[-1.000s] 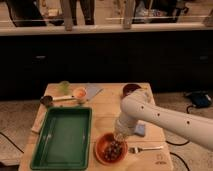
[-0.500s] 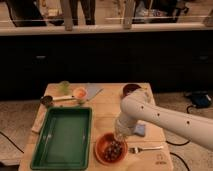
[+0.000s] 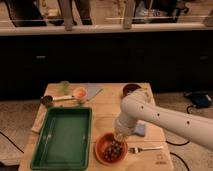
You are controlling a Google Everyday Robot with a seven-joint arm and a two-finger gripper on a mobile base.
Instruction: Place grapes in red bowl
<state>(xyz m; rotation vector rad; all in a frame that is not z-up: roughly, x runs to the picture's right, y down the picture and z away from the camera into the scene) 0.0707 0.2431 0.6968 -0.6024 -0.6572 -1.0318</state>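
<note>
We see a wooden desk with a white robot arm reaching in from the right side. The gripper hangs just above the red bowl, near the front edge of the desk. The arm hides most of it, so we cannot tell how it is set or if it holds a thing. The grapes lie inside the red bowl, a small dark bunch. A fork lies just to the right of the bowl, near the front right corner. A big green tray fills the front left part of the desk. Near the back left corner stand a green cup and a small orange bowl. A dark red bowl sits by the back right corner. A blue cloth peeks out under the arm.
</note>
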